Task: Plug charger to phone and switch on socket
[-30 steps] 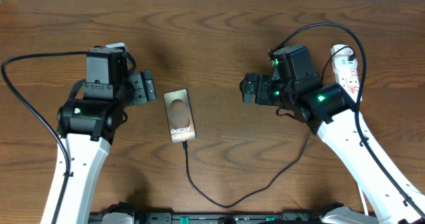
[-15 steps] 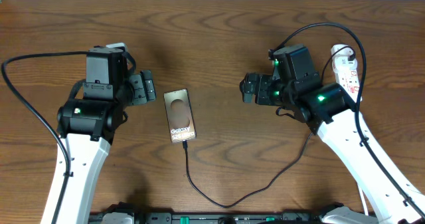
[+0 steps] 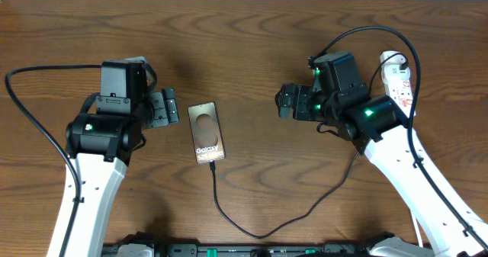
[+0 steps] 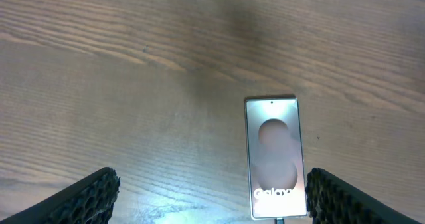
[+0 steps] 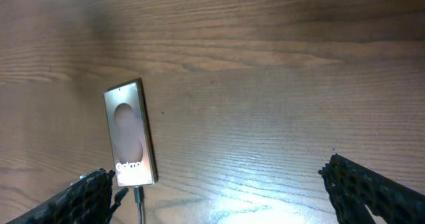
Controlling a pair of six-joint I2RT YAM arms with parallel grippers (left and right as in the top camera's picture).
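Black charger cable (image 3: pixel 213 182), long and thin, runs from the near short end of the phone (image 3: pixel 207 132) toward the near edge of the brown wooden table (image 3: pixel 244 43). It curves right there and climbs back under the right arm. Its plug tip meets the phone's near end; the right wrist view shows it (image 5: pixel 138 197) touching that end, but not how deep it sits.

The phone is a slim pale glossy rectangle with white "Galaxy" lettering and a darker oval on its screen. It lies flat, face up, about midway between the far and near edges, a little left of the table's middle. Its long sides run roughly far to near, slightly tilted.

The socket (image 3: pixel 396 74), a small elongated white power strip with red markings, lies toward the right end of the far edge, just beside the right arm and partly crossed by a black lead. Its switches are too small to read.

The left gripper (image 3: pixel 172 107) hovers just left of the phone, jaws spread wide and holding nothing; in its wrist view the phone (image 4: pixel 275 157) lies between the fingers (image 4: pixel 86 197). The right gripper (image 3: pixel 280 103) hangs to the phone's right, apart from it, jaws equally wide and empty, the phone (image 5: pixel 129 134) near its left finger.
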